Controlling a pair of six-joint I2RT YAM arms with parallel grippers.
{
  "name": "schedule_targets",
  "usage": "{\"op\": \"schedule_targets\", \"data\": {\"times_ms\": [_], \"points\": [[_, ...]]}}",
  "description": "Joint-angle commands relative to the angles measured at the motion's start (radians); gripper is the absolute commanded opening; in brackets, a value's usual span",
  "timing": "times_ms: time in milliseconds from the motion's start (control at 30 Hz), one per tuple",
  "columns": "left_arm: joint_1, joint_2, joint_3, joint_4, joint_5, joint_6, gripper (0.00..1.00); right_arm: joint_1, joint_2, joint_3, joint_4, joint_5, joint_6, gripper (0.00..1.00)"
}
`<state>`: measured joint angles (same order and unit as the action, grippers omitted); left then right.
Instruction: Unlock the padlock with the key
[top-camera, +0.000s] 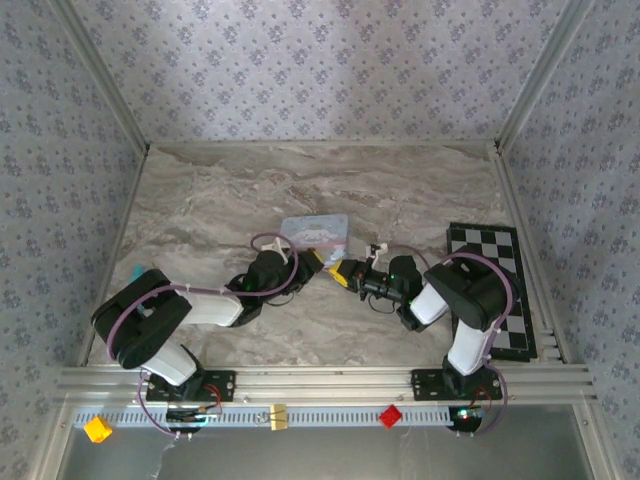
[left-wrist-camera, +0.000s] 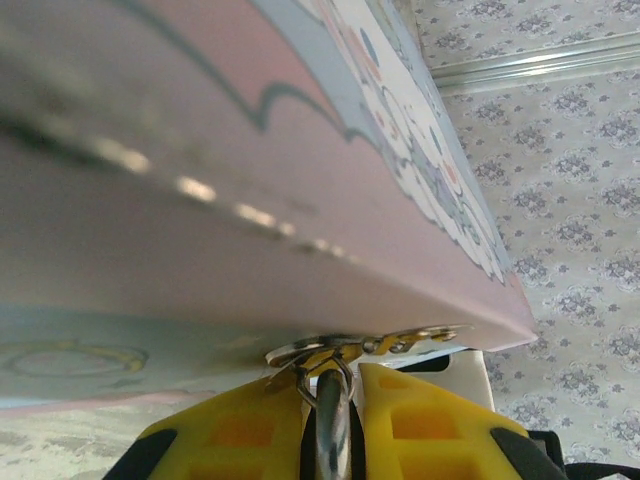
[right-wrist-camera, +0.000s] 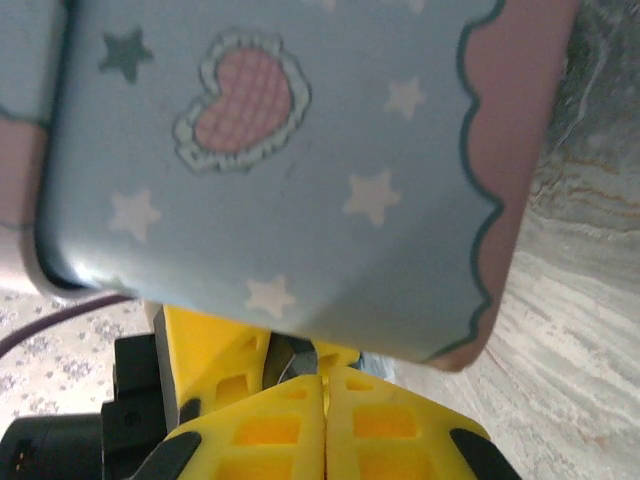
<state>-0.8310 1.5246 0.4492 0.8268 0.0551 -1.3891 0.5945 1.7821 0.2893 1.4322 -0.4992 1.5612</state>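
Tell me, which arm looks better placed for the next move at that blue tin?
Probably the right. The left claw is pinching a metal loop at the latch of the tin, steadying it. The right claw, shut, sits beside that spot, free to work there. Whether it holds anything is unclear.

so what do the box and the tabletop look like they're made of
The box looks like thin printed metal: smooth sheen, bright glints along its edge. The tabletop looks like marble or a marble-print surface: grey-brown veining, matte; cannot tell which.
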Motion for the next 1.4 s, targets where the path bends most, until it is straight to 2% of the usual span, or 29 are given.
{"op": "schedule_targets", "data": {"times_ms": [0, 133, 233, 433, 667, 833, 1367], "points": [[-0.062, -0.059, 0.014, 0.156, 0.139, -0.012, 0.0, 0.014, -0.003, 0.016, -0.038, 0.148, 0.013, 0.07], [-0.063, -0.06, 0.017, 0.16, 0.136, -0.009, 0.0, 0.037, 0.013, 0.027, -0.038, 0.154, 0.015, 0.08], [-0.063, -0.063, 0.019, 0.152, 0.127, -0.005, 0.0, 0.057, 0.011, 0.037, -0.039, 0.156, 0.019, 0.0], [-0.059, -0.049, 0.022, 0.133, 0.07, -0.001, 0.0, 0.113, -0.032, 0.004, -0.039, 0.216, 0.028, 0.0], [-0.06, 0.009, 0.069, 0.149, 0.051, -0.029, 0.0, 0.216, -0.027, -0.01, -0.038, 0.359, 0.069, 0.0], [-0.066, -0.001, 0.08, 0.089, 0.028, -0.012, 0.0, 0.271, -0.038, -0.019, -0.039, 0.452, 0.096, 0.0], [-0.078, 0.023, 0.111, -0.006, 0.001, -0.019, 0.0, 0.366, -0.062, 0.023, -0.086, 0.553, 0.117, 0.0]]}}
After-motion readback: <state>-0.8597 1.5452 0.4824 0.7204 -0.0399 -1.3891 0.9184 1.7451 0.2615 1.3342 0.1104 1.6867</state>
